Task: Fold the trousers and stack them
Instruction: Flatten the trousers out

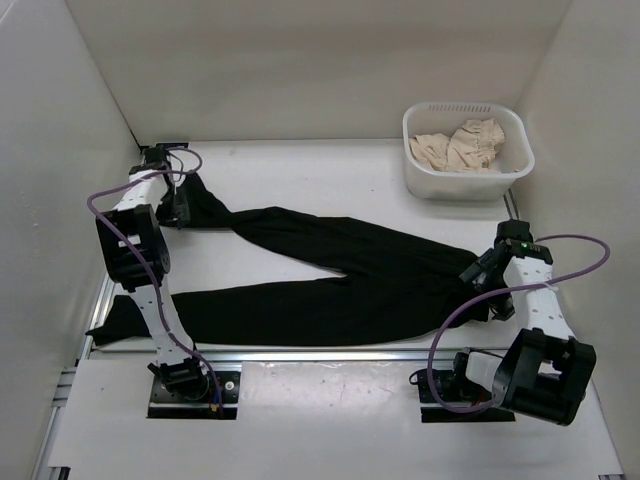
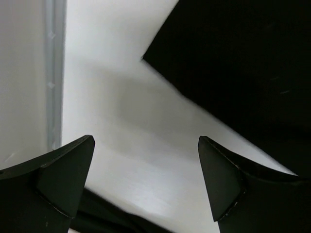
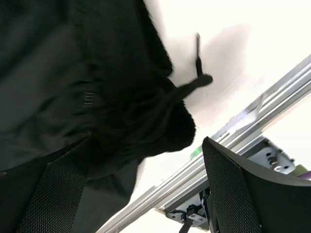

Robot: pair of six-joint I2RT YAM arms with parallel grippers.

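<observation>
Left gripper (image 1: 180, 208): released, jaws spread wide with nothing between them; it hangs at the far left over bare table, just beside the end of the farther trouser leg.
Left gripper, wrist view (image 2: 146, 140): two dark, wedge-shaped matte fingers (image 2: 63, 174); white table shows between them and black cloth lies to the right.
Right gripper (image 1: 480, 272): released, jaws apart, gripping nothing; it is above the wide waist end on the right.
Right gripper, wrist view (image 3: 146, 145): fingers (image 3: 228, 189) faced with a fine mesh-like texture.
Trousers (image 1: 340, 270): plain black, soft, matte fabric spread flat on the table. The waist lies at the right, and the two long legs open leftward in a sideways V. One leg slants to the far left; the other runs along the near edge.
Trousers, close up (image 3: 97, 87): rumpled and gathered at the waist, with a thin black cord (image 3: 198, 58) trailing onto the table.
Marking: a small row of pale marks (image 3: 87, 98) on the cloth, too small to read.
Leg corner (image 2: 243, 58): straight-edged, with a sharp point.
Table (image 1: 330, 170): smooth, white.
Rail (image 1: 330, 352): grey metal, slotted, along the near edge.
Basket (image 1: 430, 178): white plastic, rounded, slotted rim, at the far right, apart from the trousers.
Beige cloth (image 1: 462, 145): crumpled inside the basket.
Cables (image 1: 585, 262): purple, looped at both arms.
</observation>
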